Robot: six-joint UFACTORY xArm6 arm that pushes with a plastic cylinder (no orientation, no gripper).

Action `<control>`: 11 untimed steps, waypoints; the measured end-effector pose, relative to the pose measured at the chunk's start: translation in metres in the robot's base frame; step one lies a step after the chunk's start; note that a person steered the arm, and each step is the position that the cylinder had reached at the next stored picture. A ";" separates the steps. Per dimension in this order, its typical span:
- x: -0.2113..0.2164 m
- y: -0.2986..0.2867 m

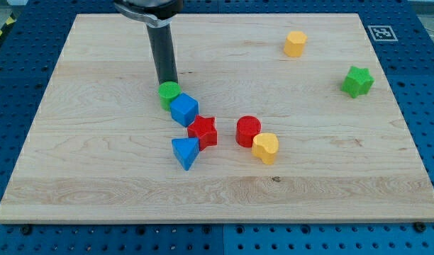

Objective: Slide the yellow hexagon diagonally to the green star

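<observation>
The yellow hexagon [295, 43] sits near the view's top right. The green star [357, 81] lies to its lower right, near the board's right edge. My tip [167, 82] is far to the left of both, at the top edge of a green cylinder [169, 92], touching or nearly touching it.
Below the green cylinder is a cluster: a blue cube [184, 110], a red star [203, 131], a blue triangle [186, 152], a red cylinder [248, 131] and a yellow heart [265, 147]. The wooden board [96, 177] lies on a blue pegboard; a marker tag [381, 32] sits at top right.
</observation>
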State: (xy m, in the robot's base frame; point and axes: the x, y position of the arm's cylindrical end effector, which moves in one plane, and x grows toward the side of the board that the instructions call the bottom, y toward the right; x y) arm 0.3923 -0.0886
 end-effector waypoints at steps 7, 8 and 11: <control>-0.199 0.242; -0.191 0.295; -0.072 0.238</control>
